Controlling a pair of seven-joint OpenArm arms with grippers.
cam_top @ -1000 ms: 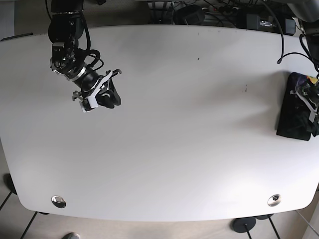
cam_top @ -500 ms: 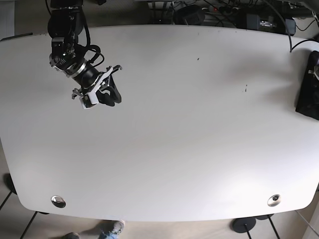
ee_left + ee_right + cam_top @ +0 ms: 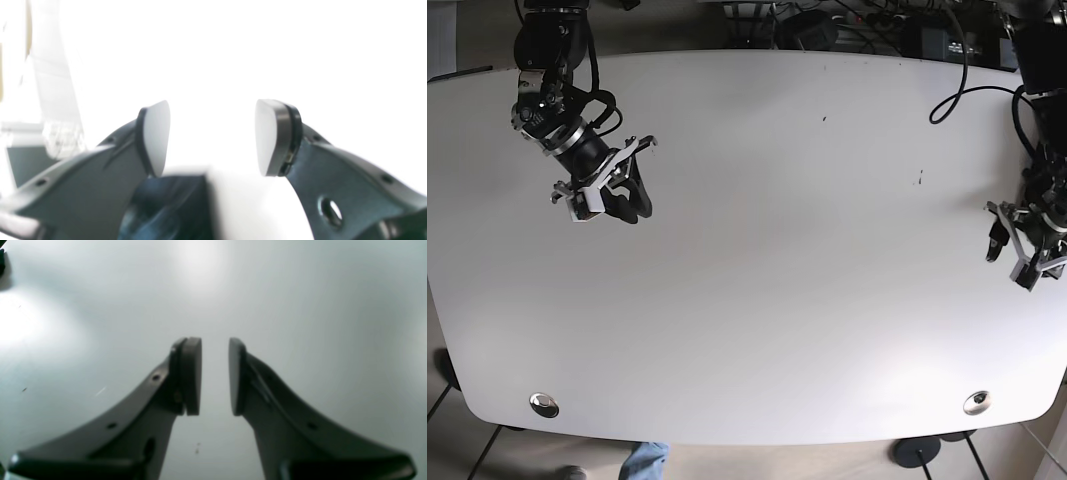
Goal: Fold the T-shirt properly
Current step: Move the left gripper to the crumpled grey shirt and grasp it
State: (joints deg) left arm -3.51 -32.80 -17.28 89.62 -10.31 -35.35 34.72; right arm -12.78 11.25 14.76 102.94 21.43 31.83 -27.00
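Observation:
No T-shirt shows on the white table (image 3: 777, 260) in the base view. My left gripper (image 3: 1007, 258) hangs open over the table's right side. In its wrist view the left gripper (image 3: 212, 133) has its pads wide apart with nothing gripped between them. A blurred dark blue shape (image 3: 166, 206) sits low between the fingers; I cannot tell whether it is the T-shirt. My right gripper (image 3: 632, 205) is over the far left of the table. The right gripper (image 3: 215, 373) has a narrow gap between its pads and only bare tabletop beneath.
Two metal discs sit near the front corners, one on the left (image 3: 545, 404) and one on the right (image 3: 976, 402). Cables and black equipment (image 3: 877, 35) lie behind the far edge. A small dark mark (image 3: 920, 178) is on the right part. A person's leg (image 3: 642, 462) shows below the front edge.
The dark cloth at the table's right edge is now hidden behind the left arm. The left gripper now hangs open there. The right gripper drifted slightly left.

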